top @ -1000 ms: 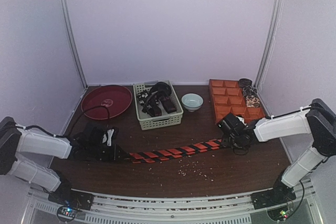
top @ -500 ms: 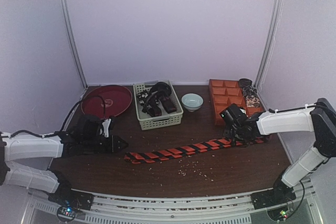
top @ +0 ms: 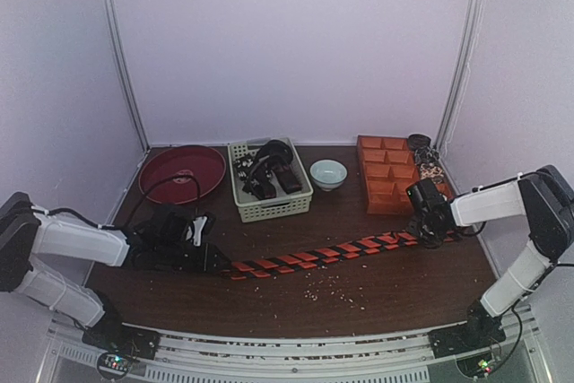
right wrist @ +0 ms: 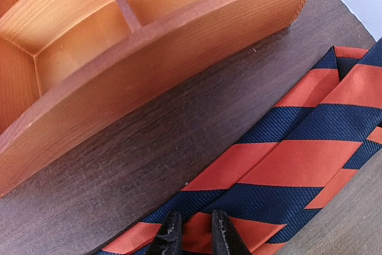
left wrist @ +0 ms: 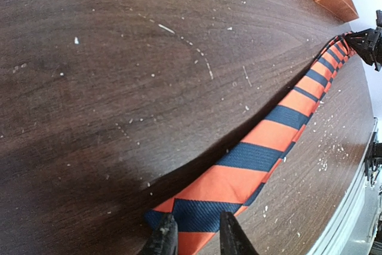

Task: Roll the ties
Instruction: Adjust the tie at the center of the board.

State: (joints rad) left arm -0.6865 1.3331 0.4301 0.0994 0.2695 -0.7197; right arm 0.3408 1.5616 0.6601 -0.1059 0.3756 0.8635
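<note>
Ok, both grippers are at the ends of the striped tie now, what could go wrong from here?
1. The left gripper sits at the very tip of the striped tie, so the fabric could slip free.
2. The right gripper works close beside the wooden tray and might bump it.
3. Scattered crumbs lie beside the tie and could get rolled in.

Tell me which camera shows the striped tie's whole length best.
Top external: the striped tie lies stretched across the table, its whole run visible. Left wrist shows one end close, the rest receding; right wrist shows only a short stretch beside the wooden tray.
</note>
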